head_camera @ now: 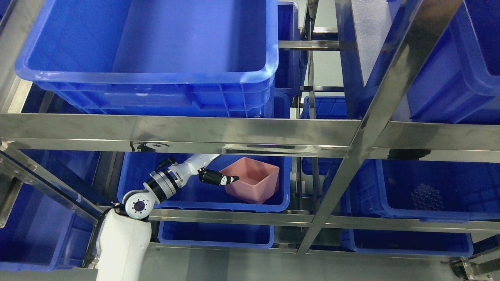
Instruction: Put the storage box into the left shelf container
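Observation:
A pink storage box [256, 180] sits tilted inside a blue container [195, 195] on the middle shelf, left of the steel upright. My left arm comes up from the lower left. My left hand [219, 178] is inside the container at the box's left rim. Its black fingers [230, 180] are closed over that rim and hold the box. The steel crossbar hides part of the forearm. My right arm is out of view.
A steel crossbar [175, 130] runs just above the container's opening, and a slanted steel upright [351, 148] stands at its right. A large blue bin [156, 82] sits on the shelf above. More blue bins [425, 191] fill the right and lower shelves.

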You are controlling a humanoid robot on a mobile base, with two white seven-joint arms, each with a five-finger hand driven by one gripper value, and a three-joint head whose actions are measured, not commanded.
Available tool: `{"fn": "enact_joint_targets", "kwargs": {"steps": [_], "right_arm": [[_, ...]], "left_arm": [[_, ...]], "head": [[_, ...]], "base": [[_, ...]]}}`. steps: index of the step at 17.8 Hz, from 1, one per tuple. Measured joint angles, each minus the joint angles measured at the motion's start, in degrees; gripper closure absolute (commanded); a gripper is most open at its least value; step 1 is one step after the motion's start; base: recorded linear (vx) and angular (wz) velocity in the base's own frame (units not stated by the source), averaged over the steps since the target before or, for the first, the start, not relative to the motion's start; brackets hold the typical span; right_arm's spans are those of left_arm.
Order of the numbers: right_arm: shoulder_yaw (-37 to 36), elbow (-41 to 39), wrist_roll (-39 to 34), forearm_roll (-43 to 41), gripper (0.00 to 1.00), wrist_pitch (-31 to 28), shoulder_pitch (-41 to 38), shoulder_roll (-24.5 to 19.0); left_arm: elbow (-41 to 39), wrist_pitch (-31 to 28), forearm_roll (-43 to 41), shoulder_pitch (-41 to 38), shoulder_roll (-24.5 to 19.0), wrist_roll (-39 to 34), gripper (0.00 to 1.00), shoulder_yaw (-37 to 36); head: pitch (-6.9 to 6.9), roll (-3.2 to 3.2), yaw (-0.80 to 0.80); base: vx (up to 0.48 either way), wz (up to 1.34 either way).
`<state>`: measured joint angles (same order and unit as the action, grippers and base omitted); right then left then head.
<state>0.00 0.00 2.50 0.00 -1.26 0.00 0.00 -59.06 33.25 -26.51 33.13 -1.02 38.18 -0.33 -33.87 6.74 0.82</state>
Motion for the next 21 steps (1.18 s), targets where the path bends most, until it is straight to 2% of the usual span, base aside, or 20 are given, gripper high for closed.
{"fn": "enact_joint_targets", "kwargs": {"steps": [1,4,8,11,16,21], "right_arm": [[0.0,0.0,0.0,0.0,0.0,0.0,0.0,0.0],[0.0,0.0,0.0,0.0,0.0,0.0,0.0,0.0],[0.0,0.0,0.0,0.0,0.0,0.0,0.01,0.0],[0.0,0.0,0.0,0.0,0.0,0.0,0.01,0.0],[0.0,0.0,0.0,0.0,0.0,0.0,0.0,0.0],[0.0,0.0,0.0,0.0,0.0,0.0,0.0,0.0]], "left_arm": [[-1.05,-2.74,3.09,-0.86,0.1,-1.32,0.02,0.03],[-5.92,-10.03,13.12,-5.1,0.32,-9.4,0.0,0.08],[-13.07,-12.75,21.31,-12.71,0.52,-18.72,0.0,-0.57],[-17.79,-12.57,25.25,-18.31,0.65,-21.24,0.0,-1.19],[-23.52,-8.08,28.38,-26.1,0.78,-25.71,0.0,-2.74],[-27.35,-7.13,29.6,-30.68,0.88,-31.16,0.0,-5.06]], "head": [[0.0,0.0,0.0],[0.0,0.0,0.0],[0.0,0.0,0.0],[0.01,0.0,0.0],[0.01,0.0,0.0],[0.01,0.0,0.0]], "base": [[0.0,0.0],[0.0,0.0],[0.0,0.0],[-0.001,-0.01],[-0.001,0.0],[0.0,0.0]]}}
